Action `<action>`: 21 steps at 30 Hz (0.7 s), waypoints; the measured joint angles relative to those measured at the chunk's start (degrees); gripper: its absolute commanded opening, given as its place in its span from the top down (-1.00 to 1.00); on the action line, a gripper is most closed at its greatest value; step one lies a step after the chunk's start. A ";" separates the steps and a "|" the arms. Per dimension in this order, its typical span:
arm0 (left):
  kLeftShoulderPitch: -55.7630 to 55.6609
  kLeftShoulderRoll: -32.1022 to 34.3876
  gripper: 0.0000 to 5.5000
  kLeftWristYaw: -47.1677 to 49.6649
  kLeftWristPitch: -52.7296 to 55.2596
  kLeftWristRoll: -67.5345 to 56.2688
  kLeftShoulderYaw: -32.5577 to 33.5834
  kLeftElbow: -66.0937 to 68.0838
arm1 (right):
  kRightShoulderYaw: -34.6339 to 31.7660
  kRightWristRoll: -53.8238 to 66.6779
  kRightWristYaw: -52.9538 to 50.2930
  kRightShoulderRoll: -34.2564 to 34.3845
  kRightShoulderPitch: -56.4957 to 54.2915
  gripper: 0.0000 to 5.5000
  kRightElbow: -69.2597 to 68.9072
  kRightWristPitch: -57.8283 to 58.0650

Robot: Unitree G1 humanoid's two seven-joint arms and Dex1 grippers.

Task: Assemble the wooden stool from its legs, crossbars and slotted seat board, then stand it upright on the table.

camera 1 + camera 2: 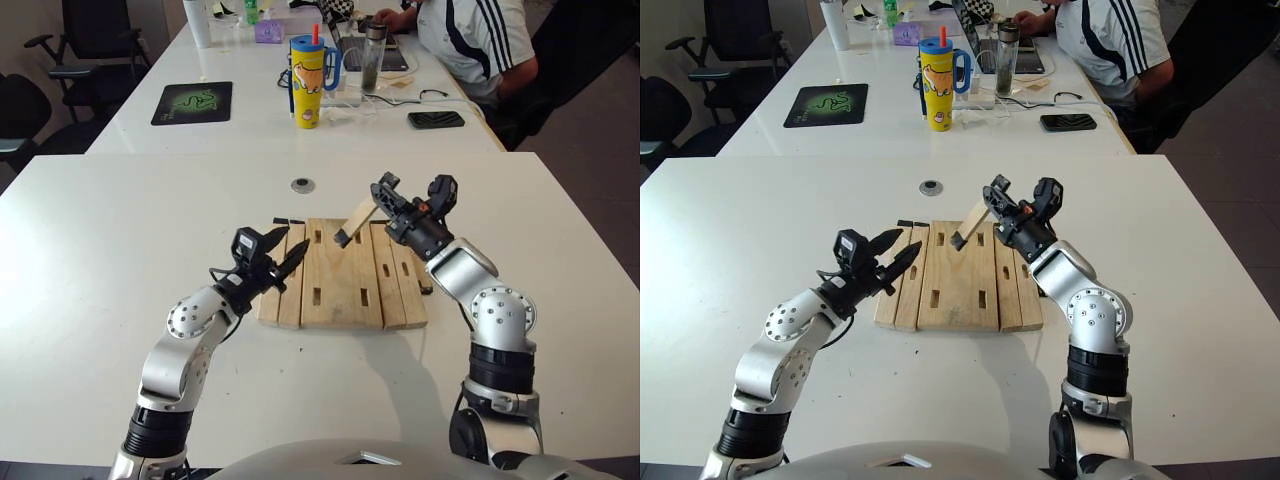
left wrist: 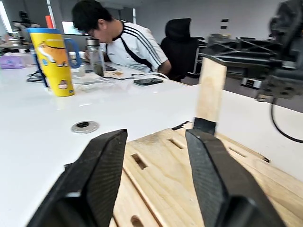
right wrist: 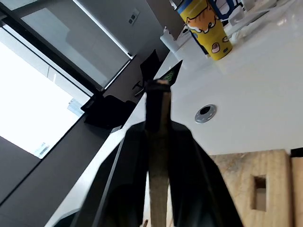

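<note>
The slotted seat board [image 1: 345, 275] lies flat on the white table [image 1: 120, 240], its slots facing up. My right gripper [image 1: 385, 205] is shut on a wooden crossbar [image 1: 356, 222] with a black tip, held tilted so the tip hangs just above the board's far middle. In the right wrist view the crossbar [image 3: 158, 142] stands between the fingers [image 3: 189, 161]. My left gripper [image 1: 278, 262] is open at the board's left edge, with nothing between its fingers [image 2: 102, 179]. In the left wrist view the crossbar [image 2: 208, 97] shows beyond the board [image 2: 161, 189].
A round metal grommet [image 1: 302, 185] sits in the table behind the board. The black ends of two wooden legs show at the board's far left corner. On the far table stand a yellow cup [image 1: 309, 82], a black mat [image 1: 192, 102] and a phone [image 1: 436, 120], with a seated person behind.
</note>
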 measured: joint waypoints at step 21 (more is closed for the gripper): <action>-1.86 -2.72 1.00 12.88 1.08 -0.24 12.70 6.32 | 3.27 -19.75 -2.40 5.20 16.12 0.84 -6.42 -12.45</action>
